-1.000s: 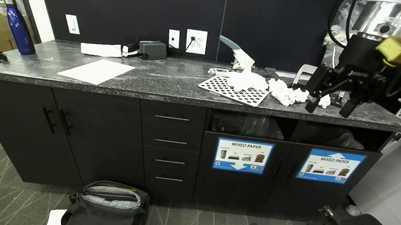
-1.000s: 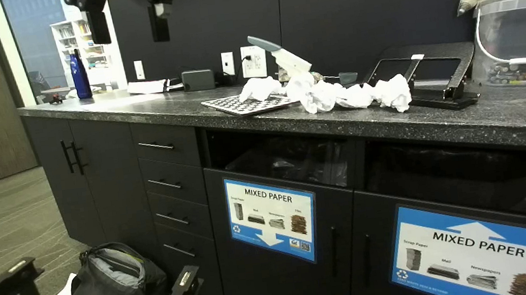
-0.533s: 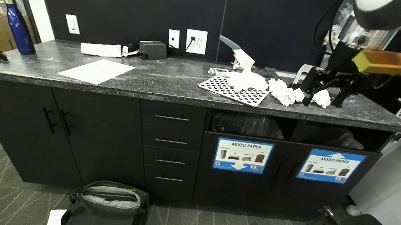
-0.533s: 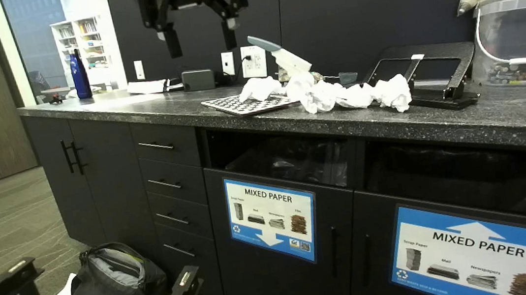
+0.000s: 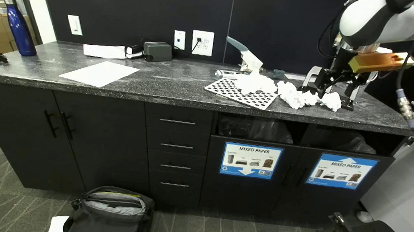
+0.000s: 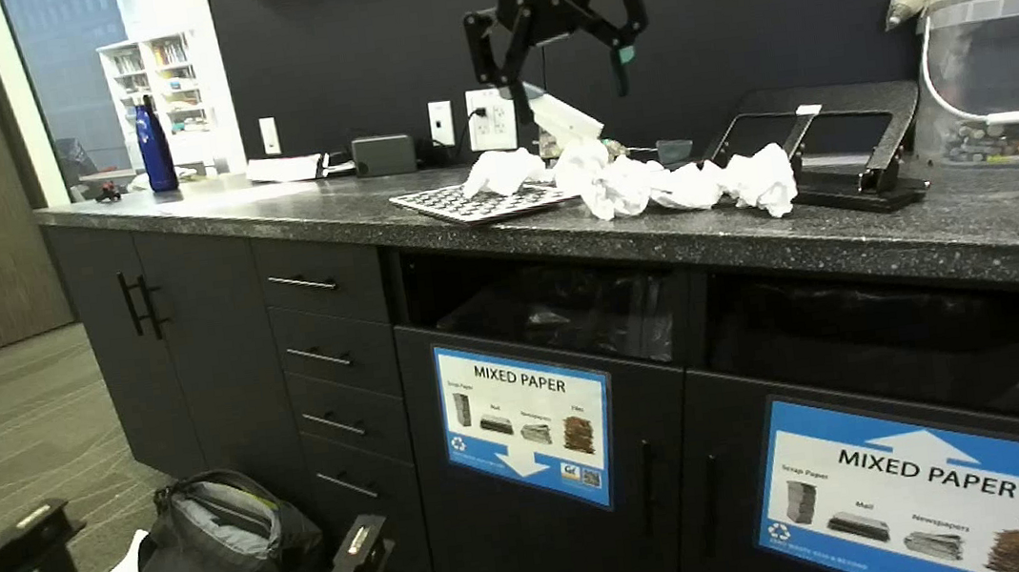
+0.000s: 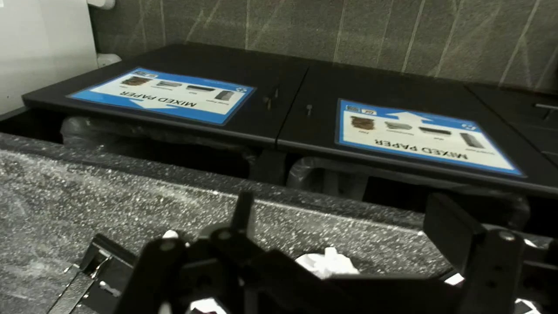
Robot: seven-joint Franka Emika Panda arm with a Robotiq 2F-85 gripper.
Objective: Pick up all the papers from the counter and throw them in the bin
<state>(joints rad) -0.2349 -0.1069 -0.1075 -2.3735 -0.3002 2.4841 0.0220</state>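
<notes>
Running along the surface (image 6: 1010, 215) in an exterior view, from atop the checkered sheet (image 6: 448, 205) at eight o'clock of the pincer (image 6: 574, 106) to four o'clock, crumpled paper wads (image 6: 621, 189) should be light, soft and easily crushed; pinch each across its middle. Marked "ROBOTIQ", the pincer gapes empty. Blue-and-white labels (image 6: 528, 426) on the bin fronts (image 6: 560, 558) at half past six and five o'clock both say "MIXED PAPER".

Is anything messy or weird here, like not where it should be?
Yes. Crumpled papers lie on the counter, though the mixed-paper bins are just below. A white sheet is on the floor beside the open bag, as if dropped. And one bin label has its arrow pointing down, the other label up, which seems mismatched.
</notes>
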